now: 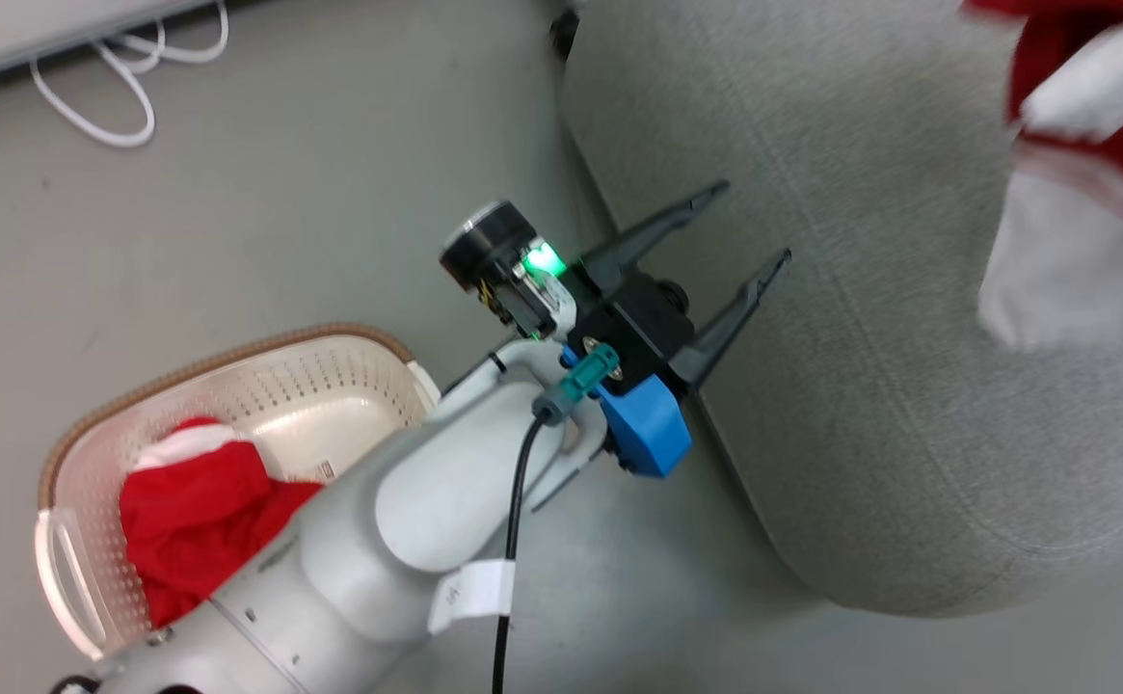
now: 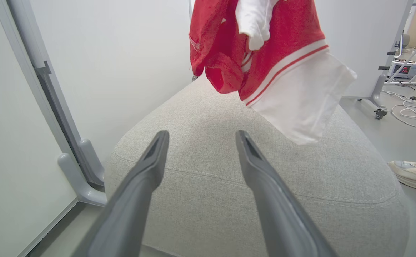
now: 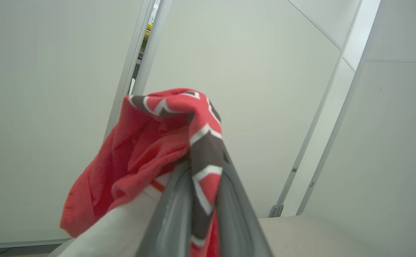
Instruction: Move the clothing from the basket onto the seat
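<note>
— Nearest first: anything in the basket (image 1: 233,359)?
— Yes, a plainer red garment (image 1: 195,520), bunched on the bottom beside the pale left forearm (image 1: 407,501). Not yet moved, so probably half the job to go.
— And the left gripper (image 1: 752,222)?
— Spread fully wide, gripping nothing. Moving at the seat's edge, likely to stay clear of the drop.
— Beyond that, over the seat (image 2: 211,200)?
— Hanging above the grey weave, seemingly clear of it: the red jersey (image 2: 286,53), white panel lowest.
— Held how?
— Pinched near its black-and-white lettering by the right gripper (image 3: 204,171), closed tight on the cloth. Lifted high, presumably to carry the slack over the cushion before letting go.
— Farthest?
— Pale partition panels (image 3: 68,107).
</note>
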Controlling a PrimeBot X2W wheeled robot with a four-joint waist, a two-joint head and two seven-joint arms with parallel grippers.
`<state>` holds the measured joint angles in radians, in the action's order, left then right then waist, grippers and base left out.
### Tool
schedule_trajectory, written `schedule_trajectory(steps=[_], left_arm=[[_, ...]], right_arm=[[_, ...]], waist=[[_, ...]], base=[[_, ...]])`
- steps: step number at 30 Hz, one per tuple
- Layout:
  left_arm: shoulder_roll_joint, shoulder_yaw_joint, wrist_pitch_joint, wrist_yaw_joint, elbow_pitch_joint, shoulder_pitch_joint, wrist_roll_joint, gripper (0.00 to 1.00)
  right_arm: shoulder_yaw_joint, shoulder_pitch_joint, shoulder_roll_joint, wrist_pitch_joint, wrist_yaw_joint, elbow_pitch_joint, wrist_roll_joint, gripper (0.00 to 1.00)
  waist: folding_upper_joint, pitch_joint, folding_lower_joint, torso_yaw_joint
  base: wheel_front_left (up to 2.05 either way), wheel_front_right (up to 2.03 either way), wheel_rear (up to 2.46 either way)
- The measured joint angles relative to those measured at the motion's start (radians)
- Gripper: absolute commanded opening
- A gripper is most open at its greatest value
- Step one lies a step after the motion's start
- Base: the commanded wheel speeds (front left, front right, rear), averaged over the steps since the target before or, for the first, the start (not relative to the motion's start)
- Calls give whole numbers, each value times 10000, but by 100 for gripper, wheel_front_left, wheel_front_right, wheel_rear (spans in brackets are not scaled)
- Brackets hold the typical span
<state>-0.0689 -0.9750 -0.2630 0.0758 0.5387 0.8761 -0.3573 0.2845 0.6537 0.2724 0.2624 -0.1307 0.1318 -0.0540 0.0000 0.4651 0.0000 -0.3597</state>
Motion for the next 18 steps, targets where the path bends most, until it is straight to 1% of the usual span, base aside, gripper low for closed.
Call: schedule_trajectory(steps=[5, 10, 13, 18], left_arm=[[-249, 146, 69, -92, -132, 686, 205, 100], [-433, 226, 199, -182, -405, 1367, 428, 100], [-525, 238, 284, -228, -593, 1708, 558, 100], [-650, 240, 430, -268, -859, 2053, 688, 100]], right_arm=[[1007, 1470, 978, 2, -2, 221, -203, 0], [1758, 2422, 1929, 6, 0, 1137, -384, 0], [1898, 2610, 2113, 6, 0, 1847, -380, 0], [1760, 2656, 2115, 2, 0, 3083, -224, 0]], waist=[[0, 942, 0, 215], [0, 1995, 1, 437], [0, 2617, 1, 564], [-1, 3566, 1, 723]], base=[[0, 0, 0], [0, 0, 0], [0, 0, 0], [0, 0, 0]])
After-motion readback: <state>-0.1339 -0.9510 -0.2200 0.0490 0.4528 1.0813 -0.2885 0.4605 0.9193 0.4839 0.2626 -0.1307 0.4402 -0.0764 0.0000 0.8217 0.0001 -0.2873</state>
